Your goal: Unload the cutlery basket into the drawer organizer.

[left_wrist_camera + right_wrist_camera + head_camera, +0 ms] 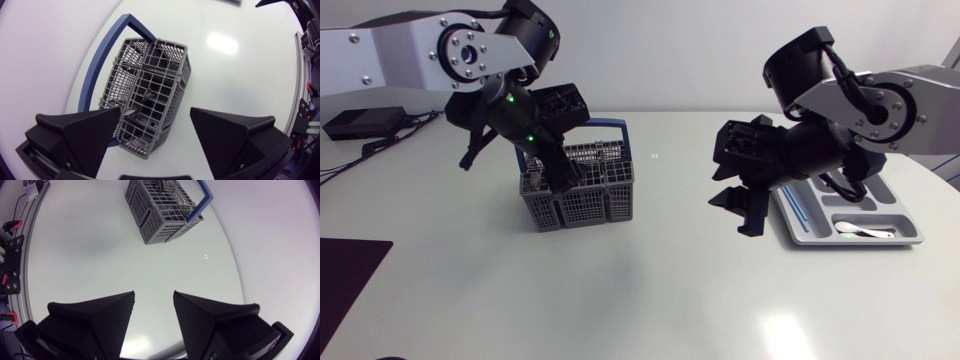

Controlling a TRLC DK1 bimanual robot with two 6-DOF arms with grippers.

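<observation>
A white table (650,290) bears a grey cutlery basket (585,200) and, well apart, a grey drawer organizer (910,233).

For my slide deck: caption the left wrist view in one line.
Open left gripper hangs over the grey, blue-handled cutlery basket on the white table.

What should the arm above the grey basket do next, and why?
Probably lower the left gripper into the basket and close on one piece of cutlery visible through the mesh: its fingers stand open and empty above the basket.
</observation>
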